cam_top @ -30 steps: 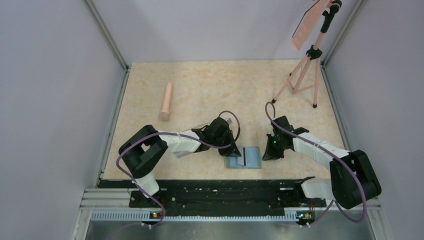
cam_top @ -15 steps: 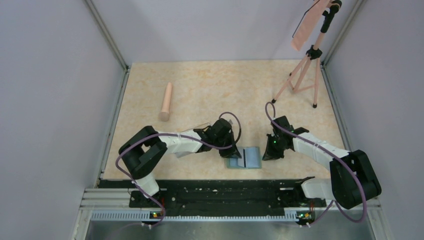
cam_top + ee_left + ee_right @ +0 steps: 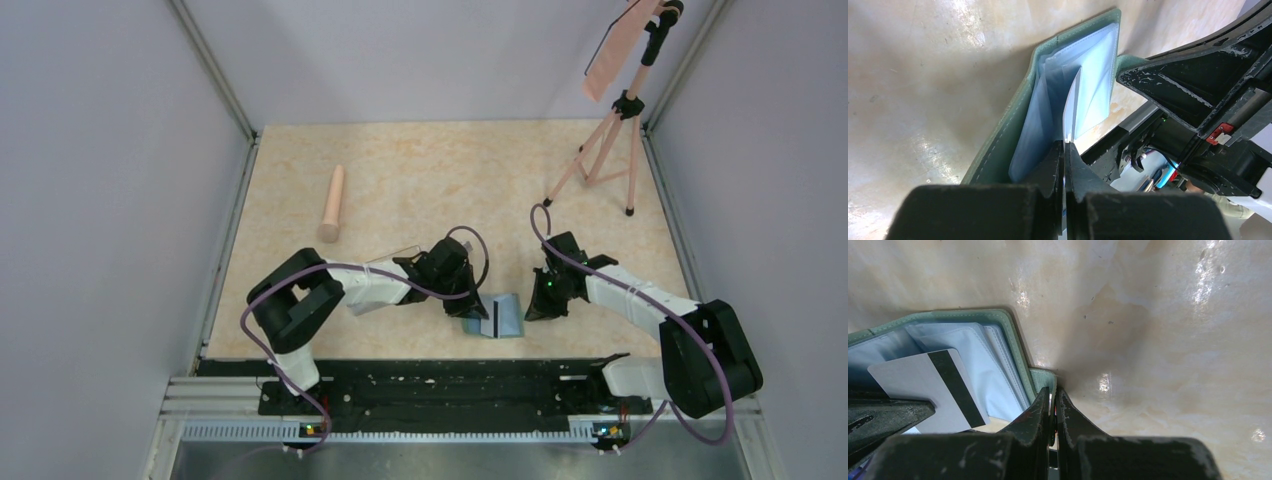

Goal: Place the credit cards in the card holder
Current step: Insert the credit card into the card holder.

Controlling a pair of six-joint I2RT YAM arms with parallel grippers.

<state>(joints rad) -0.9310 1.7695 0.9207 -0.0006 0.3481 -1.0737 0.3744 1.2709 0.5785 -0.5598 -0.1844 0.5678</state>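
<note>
The green card holder (image 3: 505,316) lies open near the table's front edge, its pale blue pocket pages showing in the left wrist view (image 3: 1098,80) and the right wrist view (image 3: 993,370). My left gripper (image 3: 1064,150) is shut on a whitish credit card (image 3: 1070,107), held edge-on over the pages. The same card, with a black stripe, shows in the right wrist view (image 3: 928,385). My right gripper (image 3: 1053,395) is shut on the holder's snap tab (image 3: 1044,376) at its right edge. In the top view the left gripper (image 3: 468,300) is at the holder's left side and the right gripper (image 3: 535,305) at its right.
A pink cylinder (image 3: 333,203) lies at the back left. A pink tripod (image 3: 605,130) with a tilted panel stands at the back right. A clear plastic box (image 3: 385,262) sits under my left arm. The black rail (image 3: 440,385) runs along the near edge.
My left gripper has moved right with the card, closer over the holder's left page. The right arm has not moved.
</note>
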